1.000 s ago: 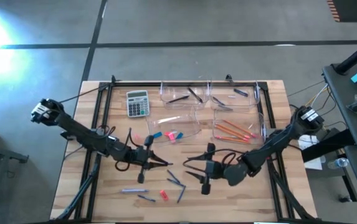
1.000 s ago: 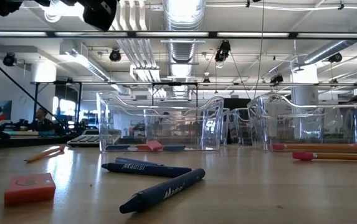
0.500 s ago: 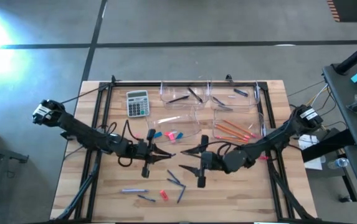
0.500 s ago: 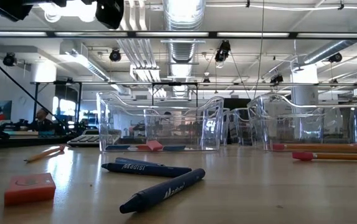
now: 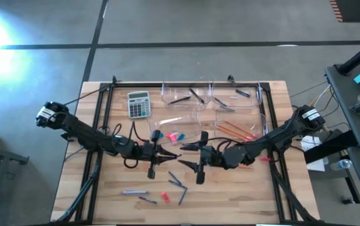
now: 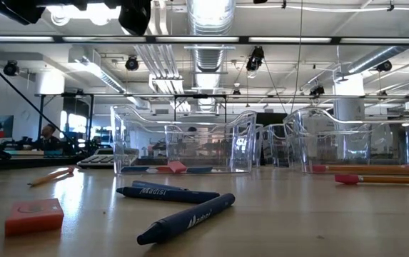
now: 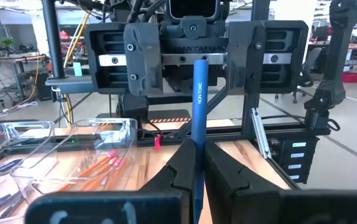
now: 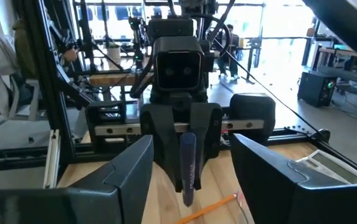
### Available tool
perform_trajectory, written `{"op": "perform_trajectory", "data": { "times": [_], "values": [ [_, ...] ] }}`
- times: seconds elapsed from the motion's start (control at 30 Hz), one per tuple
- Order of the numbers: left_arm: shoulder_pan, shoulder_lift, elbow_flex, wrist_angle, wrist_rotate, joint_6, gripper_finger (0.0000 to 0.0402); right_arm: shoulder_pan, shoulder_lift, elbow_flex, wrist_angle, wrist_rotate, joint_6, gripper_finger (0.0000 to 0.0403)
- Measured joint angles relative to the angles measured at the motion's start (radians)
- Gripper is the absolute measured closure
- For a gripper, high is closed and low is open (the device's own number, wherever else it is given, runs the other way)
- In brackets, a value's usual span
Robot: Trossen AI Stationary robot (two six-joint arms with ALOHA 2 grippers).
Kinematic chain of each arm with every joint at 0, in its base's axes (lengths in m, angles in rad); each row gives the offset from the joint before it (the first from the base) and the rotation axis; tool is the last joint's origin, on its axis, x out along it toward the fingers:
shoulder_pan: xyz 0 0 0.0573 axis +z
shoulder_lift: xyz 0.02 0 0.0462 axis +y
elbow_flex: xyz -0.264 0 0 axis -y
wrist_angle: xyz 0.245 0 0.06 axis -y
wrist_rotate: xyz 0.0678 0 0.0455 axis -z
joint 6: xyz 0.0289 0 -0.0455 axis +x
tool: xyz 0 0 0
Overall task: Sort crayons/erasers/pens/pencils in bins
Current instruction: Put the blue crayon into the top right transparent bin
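My left gripper (image 5: 169, 155) is shut on a dark blue crayon (image 7: 200, 93) printed NON-TOXIC, above the table's middle. My right gripper (image 5: 188, 154) faces it, open, with one finger (image 8: 125, 171) on each side of the crayon's free end (image 8: 188, 163), touching nothing that I can see. Four clear bins stand at the far side; the far-left bin (image 5: 186, 95) holds dark sticks. Orange pencils (image 5: 235, 130) lie in the near-right bin (image 5: 242, 119). Pink and blue erasers (image 5: 174, 135) lie in the near-left bin (image 5: 189, 117). My left gripper pinches the crayon's near end (image 7: 197, 142) between its two fingers (image 7: 181, 163). The fingers lie level, coming from the table's left, along the crayon. It is lifted clear and sticks straight out beyond the fingertips toward my right gripper.
Loose on the near half of the table lie dark crayons (image 5: 177, 182), a pink eraser (image 5: 164, 196) and short blue sticks (image 5: 133, 192). A grey calculator (image 5: 139, 103) sits at the far left. A red piece (image 5: 265, 159) lies under the right arm.
Both grippers have closed in on each other above the table's middle. The left one carried the crayon toward the table's right and a little toward the far edge. The right one moved toward the left and the far edge until its fingers flank the crayon's free end.
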Motion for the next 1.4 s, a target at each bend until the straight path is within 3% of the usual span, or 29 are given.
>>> {"op": "perform_trajectory", "data": {
  "times": [0.73,0.93,1.4],
  "values": [
    [0.001,-0.001,0.0,0.006,0.002,-0.026,0.04,-0.021,0.0,0.001,-0.019,-0.016,0.026,0.0382],
    [0.0,-0.001,0.0,0.004,0.002,-0.029,0.039,-0.021,0.0,0.001,-0.026,-0.014,0.028,0.0387],
    [0.0,-0.016,-0.028,-0.006,-0.004,-0.053,0.0266,-0.022,0.0,0.001,-0.074,0.009,0.029,0.0389]
  ]
}}
